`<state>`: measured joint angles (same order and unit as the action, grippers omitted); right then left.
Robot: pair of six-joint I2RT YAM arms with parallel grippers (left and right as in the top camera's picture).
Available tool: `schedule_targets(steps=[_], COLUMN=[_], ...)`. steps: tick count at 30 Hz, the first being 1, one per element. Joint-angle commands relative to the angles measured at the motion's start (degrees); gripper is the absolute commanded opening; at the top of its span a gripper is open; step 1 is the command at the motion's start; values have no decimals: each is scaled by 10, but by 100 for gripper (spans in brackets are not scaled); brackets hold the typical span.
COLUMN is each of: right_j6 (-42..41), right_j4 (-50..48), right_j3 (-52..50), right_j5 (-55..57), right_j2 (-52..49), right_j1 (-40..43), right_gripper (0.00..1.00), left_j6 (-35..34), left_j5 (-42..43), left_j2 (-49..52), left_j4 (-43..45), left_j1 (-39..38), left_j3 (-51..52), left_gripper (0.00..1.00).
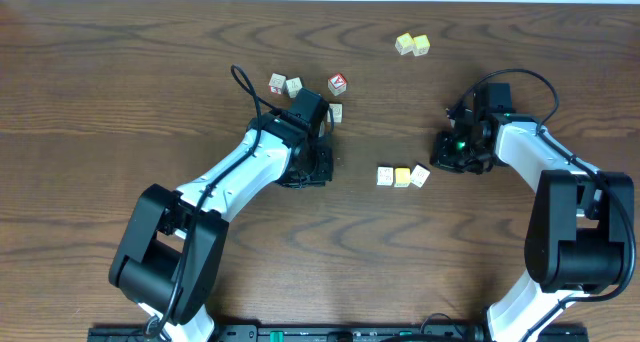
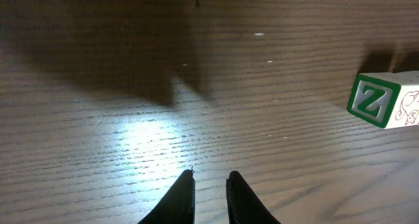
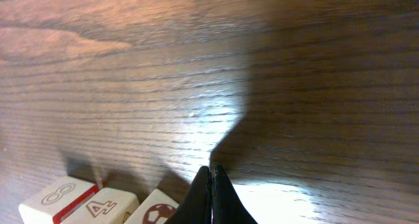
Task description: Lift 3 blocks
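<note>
The three blocks (image 1: pixel 402 176) sit in a short row on the bench (image 1: pixel 120 72), side by side, the middle one yellow on top, and all of them are down on the wood. My right jaws are pressed fully together with nothing between them, fingertips (image 3: pixel 204 191) low over bare bench. From overhead the row lies near them at about 8 o'clock. My right wrist camera catches it at 7 o'clock, with faces showing an 8, a 4 and a football. My left jaws stand a narrow slit apart, fingertips (image 2: pixel 183 196) gripping nothing, and from overhead the row is at their 3 o'clock. A block with a green Z (image 2: pixel 383 99) rests at 2 o'clock in my left wrist view, apart from me. From overhead, the red-faced cube (image 1: pixel 338 83) lies at 1 o'clock of my left jaws.
</note>
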<state>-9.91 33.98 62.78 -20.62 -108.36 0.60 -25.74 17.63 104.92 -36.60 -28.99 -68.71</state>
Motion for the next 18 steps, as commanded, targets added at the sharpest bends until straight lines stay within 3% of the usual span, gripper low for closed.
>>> schedule_targets(steps=[1,18], right_j6=[30,14], right_j4=[0,59], right_j3=[-4,-4], right_j5=[-20,-24], right_j2=[-7,-7], right_j1=[-5,-19], right_gripper=[1,1], left_j6=[-5,-5], left_j5=[-7,-7], left_j2=[0,0], left_j4=[-2,-6], left_j1=[-1,-1], left_j3=[3,3], left_gripper=[19,19])
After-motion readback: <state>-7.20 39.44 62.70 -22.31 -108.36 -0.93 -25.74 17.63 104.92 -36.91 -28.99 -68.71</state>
